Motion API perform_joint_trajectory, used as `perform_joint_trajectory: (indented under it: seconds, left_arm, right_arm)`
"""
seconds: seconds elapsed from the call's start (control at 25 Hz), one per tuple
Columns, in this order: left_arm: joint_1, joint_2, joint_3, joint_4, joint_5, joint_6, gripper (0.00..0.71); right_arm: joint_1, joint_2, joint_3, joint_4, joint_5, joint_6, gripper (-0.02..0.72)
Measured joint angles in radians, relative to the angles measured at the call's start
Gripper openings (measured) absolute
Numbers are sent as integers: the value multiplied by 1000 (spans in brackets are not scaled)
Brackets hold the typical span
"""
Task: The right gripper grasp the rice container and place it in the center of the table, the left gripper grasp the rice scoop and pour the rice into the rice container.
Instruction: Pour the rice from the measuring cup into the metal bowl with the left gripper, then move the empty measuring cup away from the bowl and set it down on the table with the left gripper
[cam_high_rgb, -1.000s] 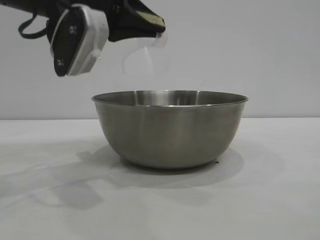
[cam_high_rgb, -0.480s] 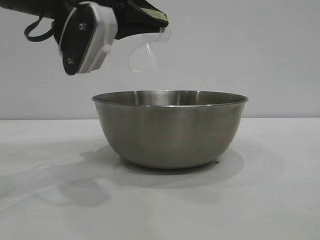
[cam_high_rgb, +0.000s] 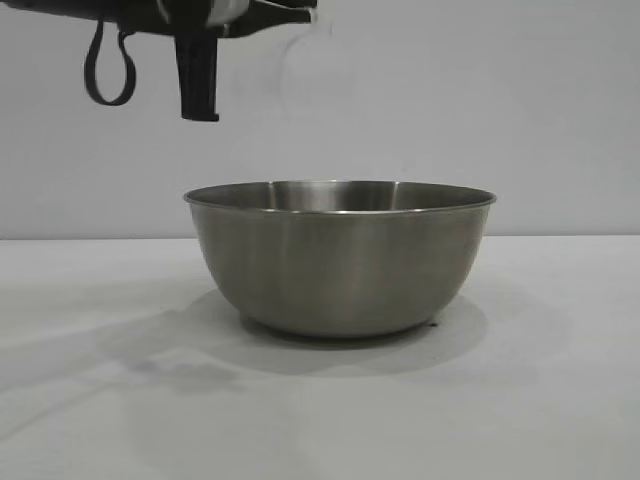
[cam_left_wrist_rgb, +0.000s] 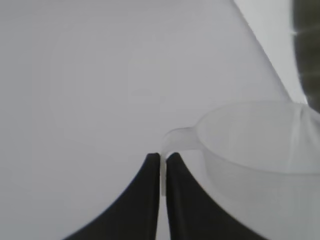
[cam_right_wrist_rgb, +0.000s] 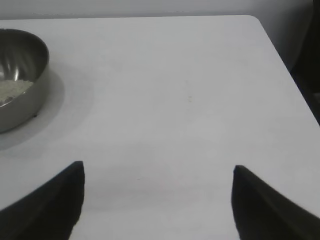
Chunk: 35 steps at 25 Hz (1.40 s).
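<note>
Left gripper pinches frosted plastic rice scoop handle above round steel rice container; thin grip may slip. Right gripper spread, parked beside it.

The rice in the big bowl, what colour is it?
Off-white. The rice lies as a pale layer inside the steel bowl, seen best in the right wrist view.

Level exterior view close on bowl, also in right wrist view.
</note>
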Motion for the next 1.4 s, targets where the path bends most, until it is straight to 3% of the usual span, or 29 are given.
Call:
perform_joint_trajectory:
  seconds: [0.4,0.6,0.76,1.12,1.4]
  left_arm:
    - [-2,0,0,-410,-12,-679,0]
    - [-2,0,0,-623,-12,-816,0]
    - [26,0,0,-730,-12,-873,0]
    - [136,10,44,-765,-4,-960,0]
    - [152,50,171,-714,-11,-1061,0]
  right_arm:
    - [0,0,0,0,0,0,520]
    - [0,0,0,0,0,0,520]
    - [0,0,0,0,0,0,520]
    - [0,0,0,0,0,0,520]
    - [0,0,0,0,0,0,520]
